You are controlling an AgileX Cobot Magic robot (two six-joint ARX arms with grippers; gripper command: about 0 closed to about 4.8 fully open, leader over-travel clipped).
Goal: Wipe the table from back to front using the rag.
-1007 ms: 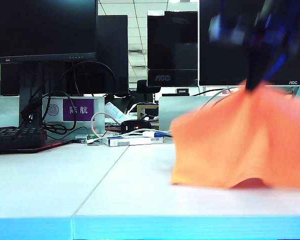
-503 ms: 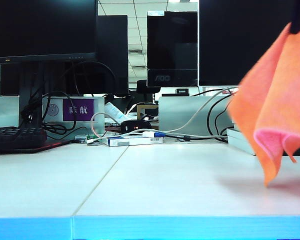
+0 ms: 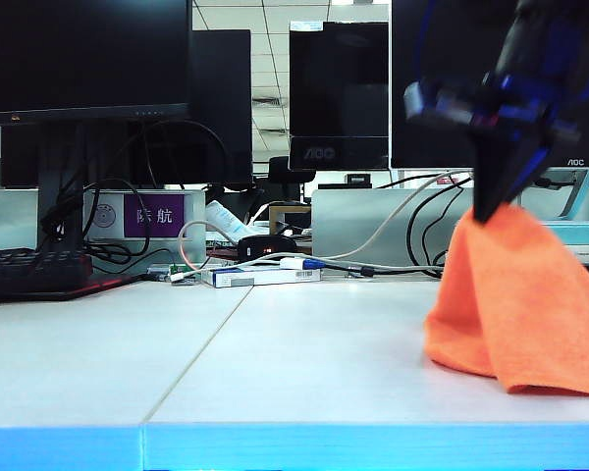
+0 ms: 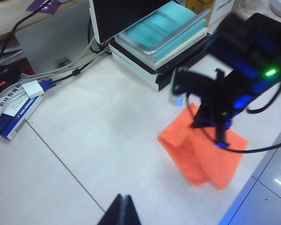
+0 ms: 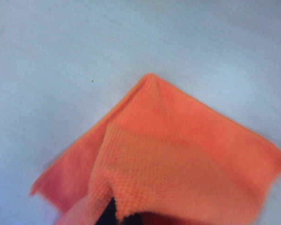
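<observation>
Rag [image 3: 515, 309] hangs like a tent from the right gripper [image 3: 489, 208], pinched tight at its top, its bottom resting on the table [image 3: 275, 363] near the front edge. Only the left wrist view shows the left gripper [image 4: 122, 206], closed with nothing in it, and stacked books [image 4: 161, 40] behind.

The exterior camera sat low at the table's [image 3: 275, 383] front edge, looking level across it toward the monitors. The left wrist camera looked down from well above the rag [image 4: 201, 152]; the right wrist camera hung close over it. All three views shared the rag on the table.
</observation>
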